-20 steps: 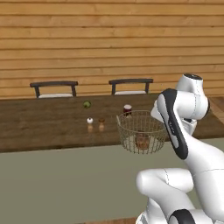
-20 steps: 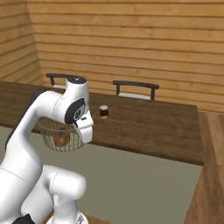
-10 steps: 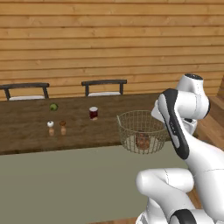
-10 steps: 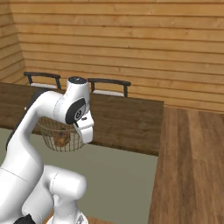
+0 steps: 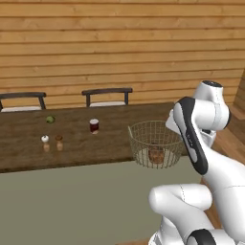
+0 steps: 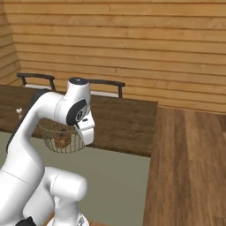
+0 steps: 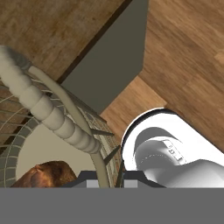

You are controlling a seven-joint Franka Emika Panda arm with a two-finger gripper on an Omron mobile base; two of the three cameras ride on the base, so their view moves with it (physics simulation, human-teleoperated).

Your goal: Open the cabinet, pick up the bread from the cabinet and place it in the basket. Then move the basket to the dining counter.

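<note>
Above the near edge of the dining worktop (image 5: 72, 139), the hand (image 7: 107, 175) grips the basket (image 5: 155, 143) rim, bread (image 5: 156, 155) already inside, only setting down left.

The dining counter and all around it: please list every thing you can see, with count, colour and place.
basket: one, pale wire mesh, held over the counter's near edge
bread: one, dark brown, inside the basket
dining counter: one, dark brown wood top, grey-green front
jar: one, dark red, on the counter
shakers: two, side by side on the counter
green ball: one, near the counter's far edge
chairs: two, dark, behind the counter
gripper: one, dark, shut on the basket's rim
</note>
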